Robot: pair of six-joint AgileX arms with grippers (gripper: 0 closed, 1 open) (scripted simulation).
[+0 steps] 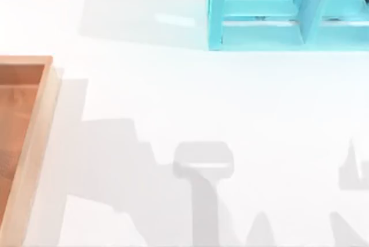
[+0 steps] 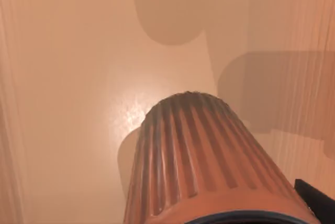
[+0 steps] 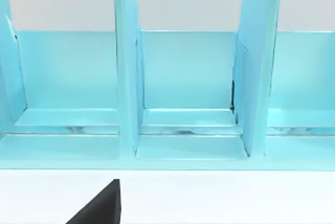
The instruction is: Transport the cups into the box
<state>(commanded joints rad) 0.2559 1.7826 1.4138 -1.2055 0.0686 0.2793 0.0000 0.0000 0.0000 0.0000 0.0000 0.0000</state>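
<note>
Jaws: whether the left gripper clamped the cup [image 2: 209, 166] could not be told; a dark tip [image 2: 314, 195] sat beside its rim. The right gripper's state could not be told either (one dark finger [image 3: 99, 208] showed).
Cup: ribbed, copper-brown, close under the left wrist camera, above an orange-brown wooden floor, probably the box's.
Handling: judged light and stiff; ribs should resist slipping. Best pinched across the sides near the rim.
Box: at the table's left edge [image 1: 34, 143], thick pale walls to clear.
Open room: the white table [image 1: 202, 103] lay bare between box and turquoise shelf frame [image 1: 277, 22], far right.
</note>
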